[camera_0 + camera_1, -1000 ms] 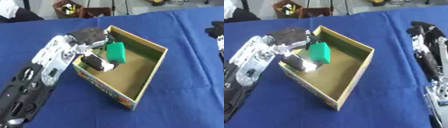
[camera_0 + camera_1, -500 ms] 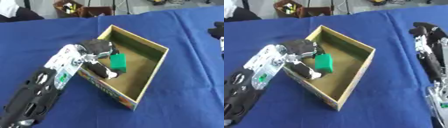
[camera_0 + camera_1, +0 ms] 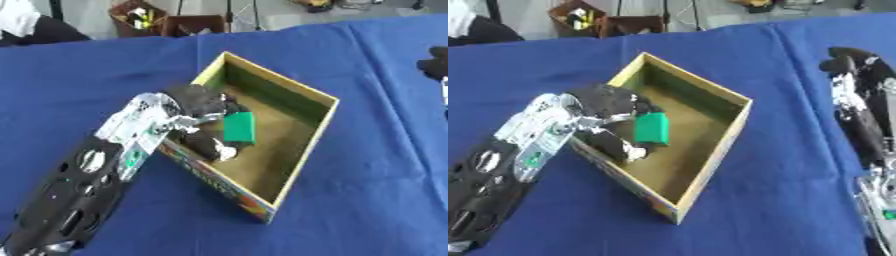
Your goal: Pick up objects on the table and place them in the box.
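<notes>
Your left hand point(image 3: 199, 102) reaches over the near-left wall of the cardboard box point(image 3: 308, 145), its fingers curled around a green block point(image 3: 239, 127) that sits just beyond them, inside the box and low over its brown floor. Whether the block touches the floor, you cannot tell. The thumb point(image 3: 208, 146) lies below the block, against the inner side of the same wall. The box's far walls stand beyond the block, away from your hand, with bare floor between. Your right hand point(image 3: 855, 75) rests well to the right of the box on the blue tablecloth point(image 3: 367, 190), fingers straight and relaxed, holding nothing. Behind your left hand, past the table's far edge, stands an open brown bin point(image 3: 140, 16) of small items.
</notes>
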Controlling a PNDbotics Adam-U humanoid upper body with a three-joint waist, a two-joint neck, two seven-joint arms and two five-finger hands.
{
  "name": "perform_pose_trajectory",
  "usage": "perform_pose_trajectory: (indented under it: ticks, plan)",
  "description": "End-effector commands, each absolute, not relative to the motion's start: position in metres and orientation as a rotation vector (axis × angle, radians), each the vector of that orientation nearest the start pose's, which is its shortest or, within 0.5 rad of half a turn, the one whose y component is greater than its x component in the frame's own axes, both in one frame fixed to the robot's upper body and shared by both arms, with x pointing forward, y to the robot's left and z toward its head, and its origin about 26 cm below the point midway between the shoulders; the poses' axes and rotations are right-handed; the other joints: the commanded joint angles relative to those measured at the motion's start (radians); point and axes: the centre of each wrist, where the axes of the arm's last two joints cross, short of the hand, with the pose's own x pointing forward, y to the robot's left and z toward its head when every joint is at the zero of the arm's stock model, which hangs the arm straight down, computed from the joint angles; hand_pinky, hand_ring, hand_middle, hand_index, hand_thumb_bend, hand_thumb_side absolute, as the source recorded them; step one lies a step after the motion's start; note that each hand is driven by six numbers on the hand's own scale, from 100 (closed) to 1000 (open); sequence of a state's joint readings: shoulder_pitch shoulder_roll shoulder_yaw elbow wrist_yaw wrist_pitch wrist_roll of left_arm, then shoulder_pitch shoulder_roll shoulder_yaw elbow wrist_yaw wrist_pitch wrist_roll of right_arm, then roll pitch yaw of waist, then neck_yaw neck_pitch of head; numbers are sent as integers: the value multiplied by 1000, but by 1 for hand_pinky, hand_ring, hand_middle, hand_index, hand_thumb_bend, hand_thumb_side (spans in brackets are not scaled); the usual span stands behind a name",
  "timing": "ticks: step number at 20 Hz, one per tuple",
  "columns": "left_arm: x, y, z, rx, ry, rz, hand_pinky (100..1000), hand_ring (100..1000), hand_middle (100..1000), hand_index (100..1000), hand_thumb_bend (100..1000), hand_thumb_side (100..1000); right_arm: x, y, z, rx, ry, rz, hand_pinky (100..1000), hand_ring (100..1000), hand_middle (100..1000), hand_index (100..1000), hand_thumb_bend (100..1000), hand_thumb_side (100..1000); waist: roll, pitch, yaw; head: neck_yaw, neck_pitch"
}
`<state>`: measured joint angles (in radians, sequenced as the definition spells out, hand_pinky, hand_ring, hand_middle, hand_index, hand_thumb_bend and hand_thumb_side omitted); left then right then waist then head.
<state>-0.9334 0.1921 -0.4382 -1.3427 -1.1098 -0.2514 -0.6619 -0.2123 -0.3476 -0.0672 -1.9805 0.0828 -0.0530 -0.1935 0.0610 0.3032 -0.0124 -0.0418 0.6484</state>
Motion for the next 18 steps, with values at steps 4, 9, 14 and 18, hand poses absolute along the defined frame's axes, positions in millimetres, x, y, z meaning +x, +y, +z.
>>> perform_pose_trajectory:
  ticks: [4, 9, 14, 18]
  plan:
    - [401, 85, 250, -1175, 1927, 2603, 809, 948, 971, 1000, 579, 959, 290, -289, 187, -452, -2290, 186, 840, 766, 596, 758, 100, 672, -6, -25, 1, 0, -9]
    - [392, 97, 272, -1182, 2106, 2475, 783, 926, 944, 1000, 514, 997, 290, -290, 187, -451, -2289, 182, 840, 766, 597, 759, 100, 672, -8, -35, 6, -5, -3]
    - [373, 126, 303, -1103, 2621, 2065, 680, 831, 854, 982, 140, 1000, 290, -291, 189, -455, -2295, 179, 839, 767, 599, 760, 100, 680, -14, -47, 18, -28, 15]
    - [352, 170, 318, -725, 3289, 1362, 655, 800, 822, 963, 107, 1000, 290, -293, 189, -463, -2299, 178, 839, 767, 599, 760, 100, 685, -18, -54, 27, -40, 24]
